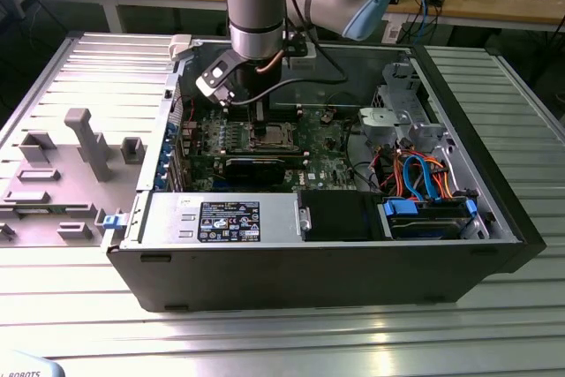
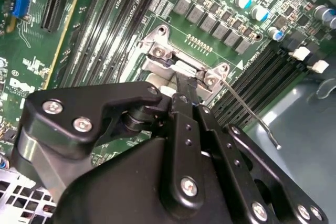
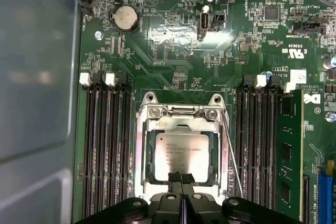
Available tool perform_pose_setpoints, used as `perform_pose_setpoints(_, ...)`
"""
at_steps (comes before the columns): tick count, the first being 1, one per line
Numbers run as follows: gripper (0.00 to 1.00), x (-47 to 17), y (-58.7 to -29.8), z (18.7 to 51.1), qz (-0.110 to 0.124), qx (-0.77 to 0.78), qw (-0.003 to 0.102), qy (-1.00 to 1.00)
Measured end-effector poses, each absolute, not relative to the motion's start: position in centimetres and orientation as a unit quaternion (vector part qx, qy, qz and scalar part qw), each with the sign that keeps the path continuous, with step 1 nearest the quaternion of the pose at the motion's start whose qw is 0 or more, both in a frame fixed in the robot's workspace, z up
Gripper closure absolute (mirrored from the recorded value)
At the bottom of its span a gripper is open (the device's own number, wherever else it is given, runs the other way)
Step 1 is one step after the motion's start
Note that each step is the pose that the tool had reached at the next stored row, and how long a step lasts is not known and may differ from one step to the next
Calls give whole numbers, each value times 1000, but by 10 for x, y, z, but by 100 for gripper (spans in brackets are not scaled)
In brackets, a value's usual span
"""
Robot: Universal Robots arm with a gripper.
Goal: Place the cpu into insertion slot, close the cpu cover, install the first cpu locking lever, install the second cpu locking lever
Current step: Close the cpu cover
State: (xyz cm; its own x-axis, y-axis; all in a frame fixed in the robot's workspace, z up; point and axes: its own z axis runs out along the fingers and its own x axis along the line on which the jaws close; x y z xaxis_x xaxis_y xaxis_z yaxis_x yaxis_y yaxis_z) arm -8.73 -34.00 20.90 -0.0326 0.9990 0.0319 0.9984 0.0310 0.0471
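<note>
My black gripper [image 3: 181, 177] has its fingers pressed together w/ nothing btwn them. Its tip is at the edge of the thin silver metal cpu cover [image 3: 139, 156]. The cover lies flat over the square grey-topped cpu [image 3: 181, 148], seated in the insertion slot [image 1: 269, 137] mid green motherboard [image 3: 173, 51]. A thin wire lever [image 3: 231, 150] runs just beside the cover.

A ribbed, silver metal table [image 1: 353, 333] carries everything, its grooves running across the exterior view. An open black computer case [image 1: 309, 280] lies flat on its middle, uncovered side facing up. Just beside it, toward the exterior view's left, a flat grey fixture plate [image 1: 53, 174] with upright blocks rests on the same surface.
</note>
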Motion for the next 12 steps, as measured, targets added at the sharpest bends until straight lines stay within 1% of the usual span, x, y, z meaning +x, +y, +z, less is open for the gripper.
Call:
perform_pose_setpoints(3,89,-87,-340,205,28,696,5,718)
perform_pose_setpoints(12,89,-87,-340,208,28,696,5,718)
